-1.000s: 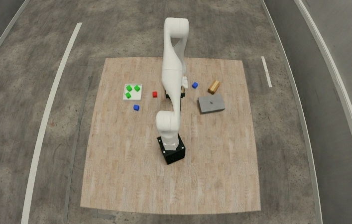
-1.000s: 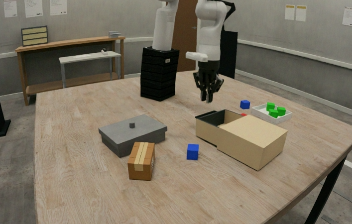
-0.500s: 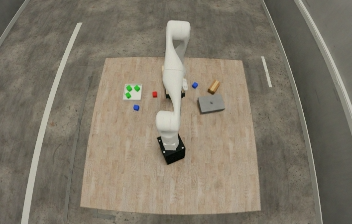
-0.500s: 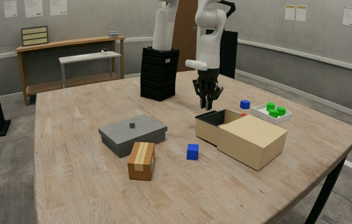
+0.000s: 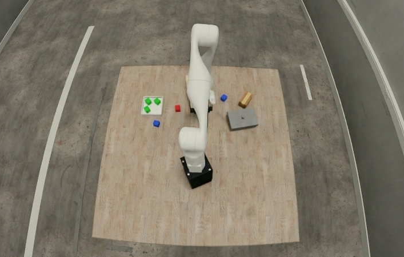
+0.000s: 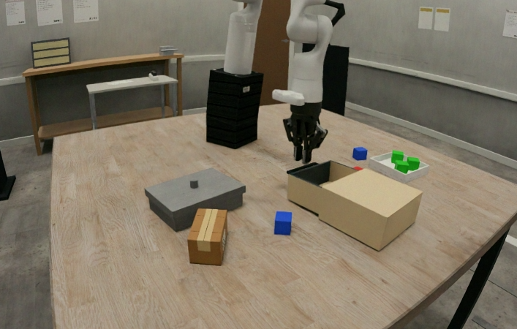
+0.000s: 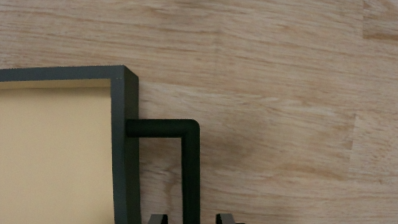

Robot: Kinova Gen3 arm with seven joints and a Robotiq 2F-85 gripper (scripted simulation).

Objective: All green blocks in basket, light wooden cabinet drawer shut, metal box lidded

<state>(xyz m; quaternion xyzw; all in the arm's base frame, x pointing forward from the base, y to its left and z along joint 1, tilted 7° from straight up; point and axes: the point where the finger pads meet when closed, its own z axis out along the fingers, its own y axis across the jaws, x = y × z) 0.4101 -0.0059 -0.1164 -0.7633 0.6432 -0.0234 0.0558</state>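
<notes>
Three green blocks (image 5: pixel 148 100) (image 5: pixel 156 100) (image 5: pixel 147 109) (image 6: pixel 401 166) lie in the white basket (image 5: pixel 152 112) (image 6: pixel 379 165). The light wooden cabinet (image 6: pixel 370 204) has its drawer (image 6: pixel 298 192) pulled partly out; the part of its inside that shows is bare. My gripper (image 6: pixel 303 159) (image 7: pixel 191 219) hangs just above the drawer front, fingers narrowly apart, one on each side of the dark handle (image 7: pixel 190 165), holding nothing. The metal box (image 6: pixel 194 192) (image 5: pixel 242 119) has its lid with the knob (image 6: pixel 194 183) on.
A cardboard box (image 6: pixel 208 235) (image 5: pixel 245 99) stands beside the metal box. Two blue blocks (image 6: pixel 283 222) (image 6: pixel 359 153) and a red block (image 5: pixel 178 108) lie on the table. The black robot base (image 6: pixel 233 108) stands behind the cabinet.
</notes>
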